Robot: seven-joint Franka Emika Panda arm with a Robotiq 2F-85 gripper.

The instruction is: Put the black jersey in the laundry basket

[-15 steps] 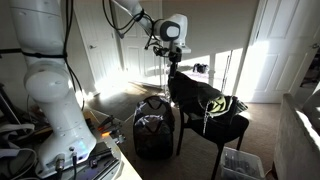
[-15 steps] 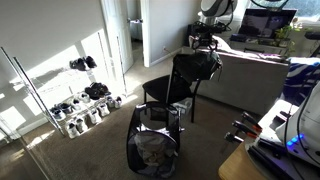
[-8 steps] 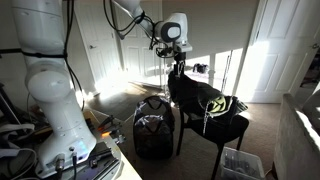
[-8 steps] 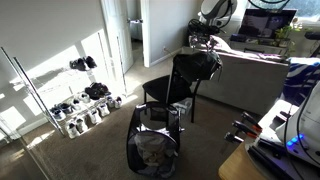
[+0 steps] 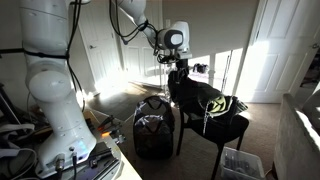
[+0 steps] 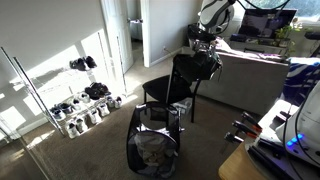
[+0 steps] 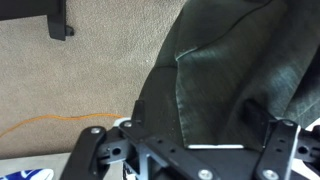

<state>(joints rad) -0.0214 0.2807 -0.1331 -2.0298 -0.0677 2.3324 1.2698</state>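
Where end effector [image 7: 197, 110] hangs, black jersey [image 7: 230, 60] lies btwn its spread jaws.

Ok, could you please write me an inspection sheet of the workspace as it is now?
Surface: beige carpet, partly sunlit.
Job's things: black jersey draped over the black chair; laundry basket on the floor beside the chair.
Clutter: clear bin; shoe rack.
Grippers: tool open at the chair back, jersey fabric between its fingers; contact unclear.
Cables: orange cable on the carpet.
Surroundings: white doors, grey sofa.
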